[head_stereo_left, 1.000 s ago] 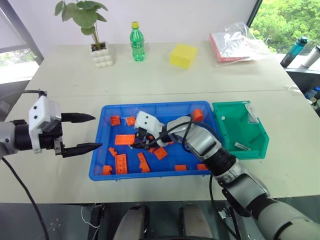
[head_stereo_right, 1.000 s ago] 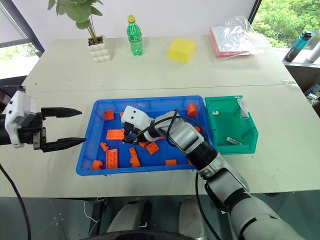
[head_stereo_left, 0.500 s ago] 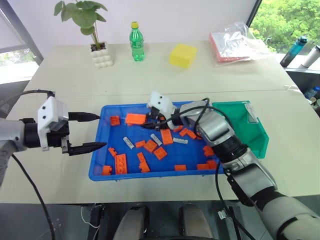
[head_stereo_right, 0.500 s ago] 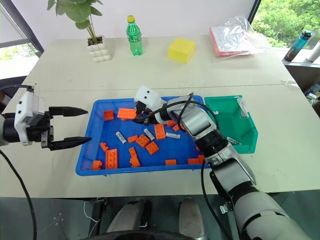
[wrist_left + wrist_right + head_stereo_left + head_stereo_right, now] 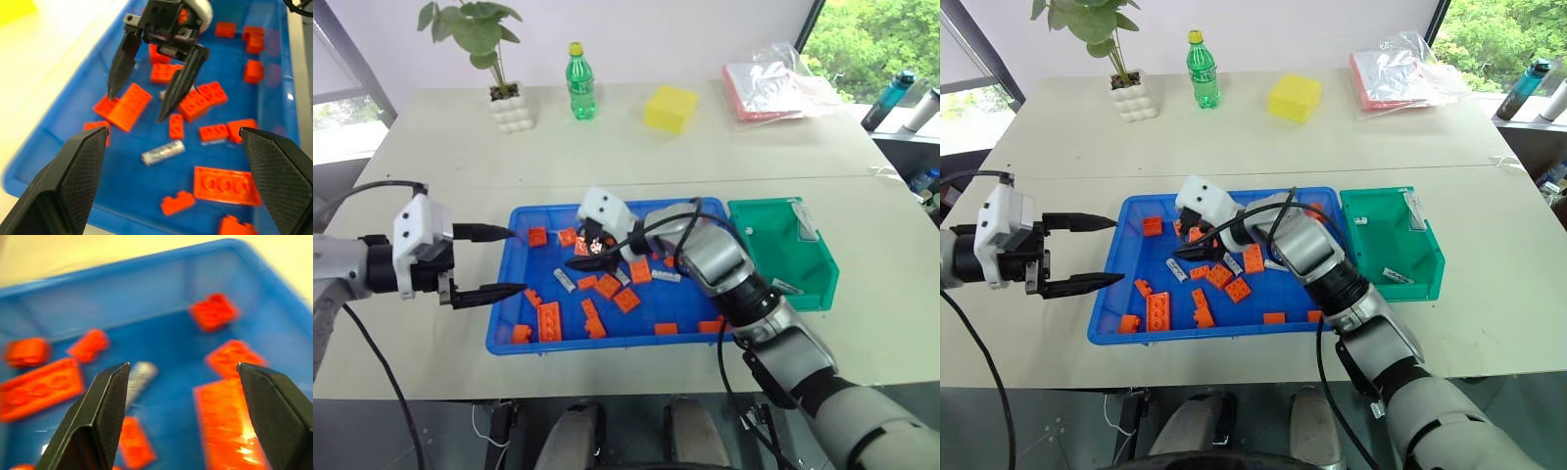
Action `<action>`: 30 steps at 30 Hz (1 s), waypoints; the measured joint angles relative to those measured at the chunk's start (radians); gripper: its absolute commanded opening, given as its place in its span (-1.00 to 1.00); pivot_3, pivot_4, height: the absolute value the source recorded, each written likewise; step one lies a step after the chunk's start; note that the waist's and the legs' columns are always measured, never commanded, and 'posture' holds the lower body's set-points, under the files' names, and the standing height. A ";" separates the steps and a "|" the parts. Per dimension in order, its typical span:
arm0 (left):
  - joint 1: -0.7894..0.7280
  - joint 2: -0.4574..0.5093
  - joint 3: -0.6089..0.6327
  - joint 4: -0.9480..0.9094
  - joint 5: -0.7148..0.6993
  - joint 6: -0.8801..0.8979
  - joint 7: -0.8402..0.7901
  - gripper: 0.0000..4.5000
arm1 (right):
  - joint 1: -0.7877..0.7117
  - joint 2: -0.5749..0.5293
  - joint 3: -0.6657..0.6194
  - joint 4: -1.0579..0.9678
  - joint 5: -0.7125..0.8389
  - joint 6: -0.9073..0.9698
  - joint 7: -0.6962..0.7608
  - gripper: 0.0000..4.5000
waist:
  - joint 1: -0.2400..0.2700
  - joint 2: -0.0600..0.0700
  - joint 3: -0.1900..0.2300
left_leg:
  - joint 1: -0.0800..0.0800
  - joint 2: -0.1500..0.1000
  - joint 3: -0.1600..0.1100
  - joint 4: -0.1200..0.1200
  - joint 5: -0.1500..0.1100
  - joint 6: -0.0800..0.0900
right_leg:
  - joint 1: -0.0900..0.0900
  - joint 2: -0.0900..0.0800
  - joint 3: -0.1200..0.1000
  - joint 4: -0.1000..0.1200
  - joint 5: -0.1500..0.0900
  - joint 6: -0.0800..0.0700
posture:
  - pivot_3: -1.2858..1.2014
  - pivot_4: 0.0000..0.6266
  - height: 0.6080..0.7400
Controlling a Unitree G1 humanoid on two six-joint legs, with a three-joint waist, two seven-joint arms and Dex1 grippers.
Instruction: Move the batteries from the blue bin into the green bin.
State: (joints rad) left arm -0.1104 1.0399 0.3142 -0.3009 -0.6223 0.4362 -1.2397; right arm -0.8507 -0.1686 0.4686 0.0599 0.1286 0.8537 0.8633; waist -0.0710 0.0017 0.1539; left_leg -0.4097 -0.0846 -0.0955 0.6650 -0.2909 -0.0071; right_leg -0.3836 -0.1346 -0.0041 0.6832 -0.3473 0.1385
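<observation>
Blue bin (image 5: pixel 509 294): glossy smooth plastic. Green bin (image 5: pixel 822 279): plastic, same sheen. Batteries (image 5: pixel 163 152): shiny metallic wrap. Table (image 5: pixel 460 166): matt.

pale table (image 5: pixel 636 157) carries blue bin (image 5: pixel 514 338), green bin (image 5: pixel 803 284), plant pot (image 5: pixel 512 108), bottle (image 5: pixel 580 83), yellow block (image 5: pixel 672 108).

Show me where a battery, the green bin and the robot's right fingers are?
battery (image 5: pixel 163 152): left wrist view, middle of the silver cylinder.
green bin (image 5: pixel 813 285): left eye view, its right wall.
right gripper (image 5: pixel 138 106): left wrist view, between its open fingertips.
</observation>
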 measured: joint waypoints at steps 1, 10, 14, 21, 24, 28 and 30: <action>0.004 0.000 0.004 -0.003 0.000 0.000 0.000 1.00 | 0.019 0.006 0.014 -0.018 0.006 0.028 -0.001 0.59 | 0.001 0.000 0.000 | 0.000 0.000 0.000 0.000 0.000 0.000 | -0.001 0.000 0.000 0.000 0.000 0.000 | 0.03 -0.52 0.82; -0.016 0.001 0.013 -0.008 0.000 0.013 -0.001 1.00 | 0.045 0.034 0.057 -0.011 0.012 0.051 -0.037 0.59 | -0.001 0.000 0.000 | 0.000 -0.001 -0.001 0.000 0.000 0.000 | -0.003 0.000 0.000 0.001 0.000 0.000 | 0.03 -0.52 0.82; -0.017 0.001 0.013 -0.009 0.000 0.019 0.001 1.00 | 0.046 0.035 0.058 0.061 0.002 0.015 -0.053 0.59 | 0.000 0.000 0.000 | 0.000 -0.002 -0.001 0.000 0.000 0.000 | -0.003 0.000 0.000 0.001 0.000 0.000 | 0.03 -0.52 0.82; -0.031 0.001 0.013 -0.015 -0.001 0.032 0.004 1.00 | 0.048 0.050 0.092 0.134 -0.045 -0.116 -0.049 -0.37 | -0.002 -0.001 -0.001 | 0.000 -0.001 -0.001 0.000 0.000 0.000 | -0.003 0.000 0.000 0.001 0.000 0.000 | 0.03 -0.52 0.82; -0.045 0.001 0.013 -0.015 -0.001 0.034 0.004 1.00 | 0.048 0.061 0.090 0.138 -0.047 -0.122 -0.046 -0.97 | -0.002 -0.001 -0.001 | 0.000 -0.001 -0.001 0.000 0.000 0.000 | -0.003 0.000 0.000 0.001 0.000 0.000 | 0.03 -0.52 0.82; -0.052 0.001 0.013 -0.015 -0.001 0.035 0.004 1.00 | 0.048 0.060 0.073 0.135 -0.045 -0.099 -0.045 -0.96 | -0.001 -0.001 -0.001 | 0.000 -0.001 -0.002 0.000 0.000 0.000 | -0.003 0.000 0.000 0.001 0.000 0.000 | 0.03 -0.52 0.82; -0.052 0.000 0.012 -0.015 -0.001 0.037 0.004 1.00 | 0.049 0.045 0.057 0.118 -0.035 -0.066 -0.042 -0.96 | 0.001 -0.001 -0.001 | 0.000 -0.002 -0.002 0.000 0.000 0.000 | -0.003 0.000 0.000 0.001 0.000 0.000 | 0.03 -0.52 0.82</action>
State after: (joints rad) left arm -0.1628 1.0399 0.3266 -0.3156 -0.6232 0.4736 -1.2357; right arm -0.8020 -0.1239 0.5257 0.1778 0.0937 0.7874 0.8212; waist -0.0701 0.0010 0.1532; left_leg -0.4095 -0.0866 -0.0979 0.6653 -0.2908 -0.0074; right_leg -0.3865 -0.1350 -0.0037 0.6844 -0.3473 0.1385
